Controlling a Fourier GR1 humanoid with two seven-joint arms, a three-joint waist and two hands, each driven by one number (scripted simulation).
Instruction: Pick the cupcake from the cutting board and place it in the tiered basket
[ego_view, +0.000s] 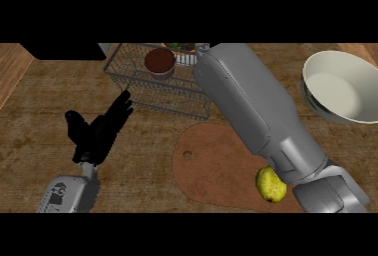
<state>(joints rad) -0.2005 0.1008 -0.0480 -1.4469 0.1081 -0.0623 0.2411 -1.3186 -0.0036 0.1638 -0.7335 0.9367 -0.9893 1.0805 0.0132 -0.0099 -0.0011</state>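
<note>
The cupcake, dark brown on top with a pale wrapper, sits inside the wire tiered basket at the back of the counter. My right forearm stretches from the lower right up to the basket's right side; its hand is hidden past the picture's top. The brown cutting board lies below the basket, partly under that forearm. My left hand rests open at the left with fingers pointing up, apart from the basket and holding nothing.
A yellow fruit lies on the board's right part, beside my right arm. A large white bowl stands at the right edge. A black object sits at the back left. Something green shows behind the basket.
</note>
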